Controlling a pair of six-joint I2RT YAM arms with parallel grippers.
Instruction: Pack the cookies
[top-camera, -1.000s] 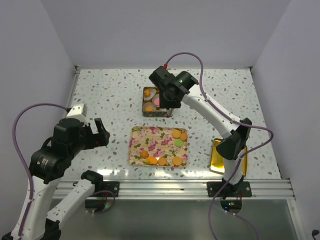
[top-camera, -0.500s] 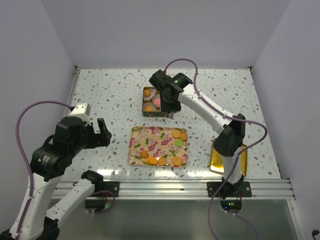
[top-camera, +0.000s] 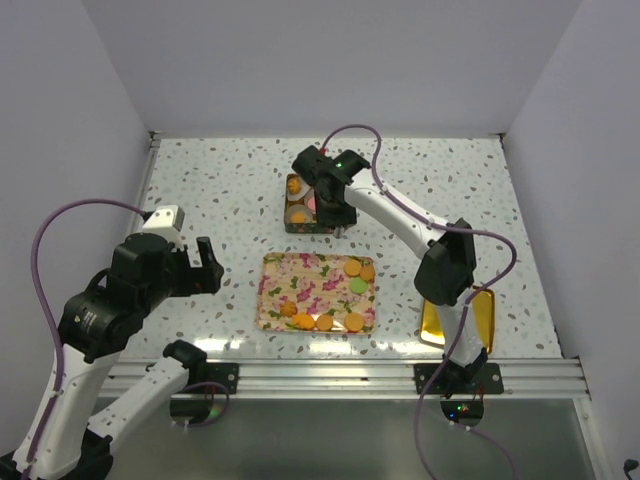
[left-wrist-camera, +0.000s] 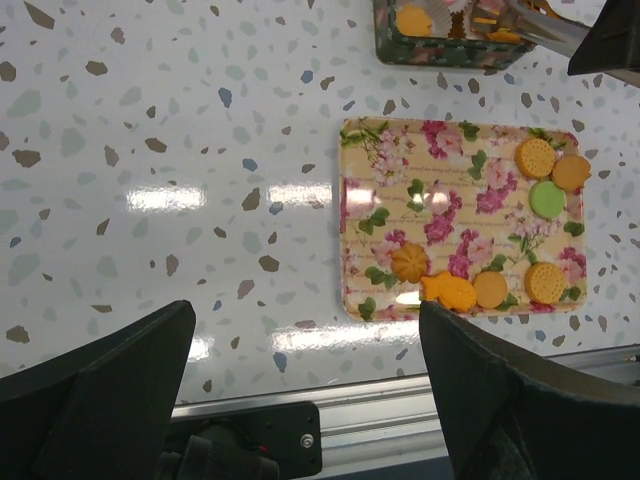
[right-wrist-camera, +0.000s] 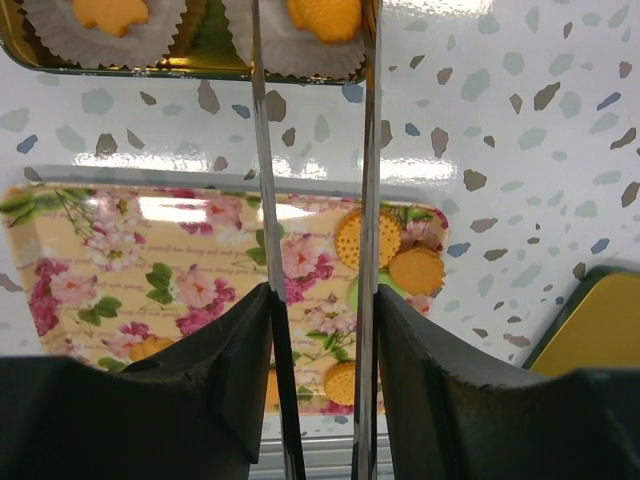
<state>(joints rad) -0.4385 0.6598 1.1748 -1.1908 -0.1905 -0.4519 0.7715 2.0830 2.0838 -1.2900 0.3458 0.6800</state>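
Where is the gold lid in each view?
Top external: the gold lid lies near right, partly behind the right arm.
Left wrist: not in it.
Right wrist: at the lower right edge.
Shared landmark: the floral tray; the lid lies to its right.

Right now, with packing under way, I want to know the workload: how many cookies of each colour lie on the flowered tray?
Orange cookies: 6
Green cookie: 1
Total on the tray: 7
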